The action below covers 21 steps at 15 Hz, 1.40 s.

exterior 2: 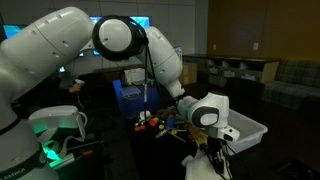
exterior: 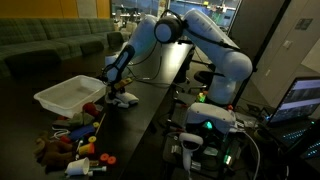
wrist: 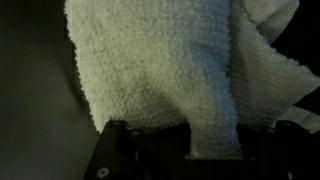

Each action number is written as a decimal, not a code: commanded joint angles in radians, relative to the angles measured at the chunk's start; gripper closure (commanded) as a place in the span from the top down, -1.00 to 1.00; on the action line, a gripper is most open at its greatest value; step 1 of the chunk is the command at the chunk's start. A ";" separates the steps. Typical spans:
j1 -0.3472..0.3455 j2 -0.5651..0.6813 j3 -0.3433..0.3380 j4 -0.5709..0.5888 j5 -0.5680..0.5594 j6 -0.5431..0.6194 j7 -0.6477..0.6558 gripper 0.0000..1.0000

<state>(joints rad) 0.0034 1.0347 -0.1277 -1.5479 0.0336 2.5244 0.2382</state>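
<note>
A white terry towel (wrist: 170,70) fills the wrist view, and a fold of it runs down between my gripper's two dark fingers (wrist: 195,145), which are shut on it. In an exterior view the gripper (exterior: 117,88) is low over the dark table, with the white towel (exterior: 124,98) bunched under it. In an exterior view the towel (exterior 2: 203,165) lies below the gripper (exterior 2: 215,140) at the table's near edge.
A white plastic bin (exterior: 68,95) stands beside the gripper; it also shows in an exterior view (exterior 2: 245,130). Several small colourful toys (exterior: 75,140) lie scattered on the table. The table top shines blue further back. Green-lit equipment (exterior: 205,125) is by the robot base.
</note>
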 commanded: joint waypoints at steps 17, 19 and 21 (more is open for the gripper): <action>0.138 0.053 0.130 0.071 0.117 0.035 0.179 -0.78; 0.152 0.053 0.151 0.071 0.131 0.044 0.180 -0.78; 0.176 0.059 0.167 0.079 0.140 0.053 0.193 -0.77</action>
<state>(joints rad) 0.1437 1.0638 0.0206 -1.5047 0.1413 2.5465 0.4094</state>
